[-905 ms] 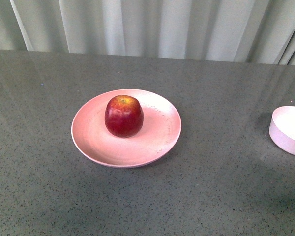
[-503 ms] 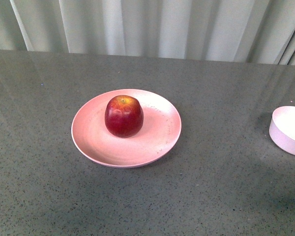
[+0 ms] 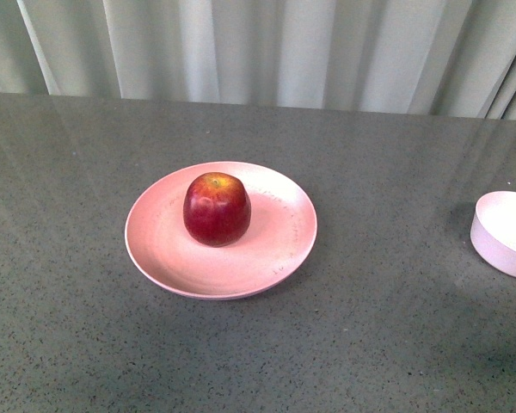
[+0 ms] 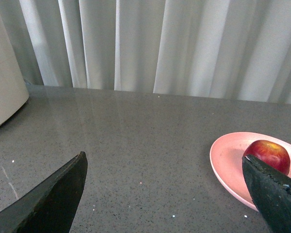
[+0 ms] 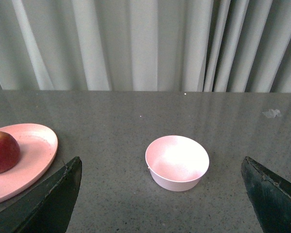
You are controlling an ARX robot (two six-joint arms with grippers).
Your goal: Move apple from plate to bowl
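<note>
The apple sits upright on the plate, stem dip facing up, a little toward 11 o'clock from the plate's centre. The bowl stands well apart from the plate on the grey table, out at 3 o'clock from it and partly cut off by the edge of the front view. It holds nothing. Neither arm shows in the front view.

The left gripper is spread wide with nothing between its fingers, only bare table ahead of the opening. In its wrist view the apple lies off the line of the opening, toward about 2 o'clock from the gripper and partly hidden behind the tip of one finger. The right gripper is likewise wide apart and unloaded. The bowl lies ahead of it at 12 o'clock, centred between the fingers, while most of the apple shows far out at about 9 o'clock, beyond the other finger.

The move likely turns on this offset. The left arm seems the nearer to the apple and would need to swing toward 2 o'clock to centre its opening on the fruit. The apple is round, so no grasp axis looks favoured. The right arm is lined up on the bowl, not the fruit.
</note>
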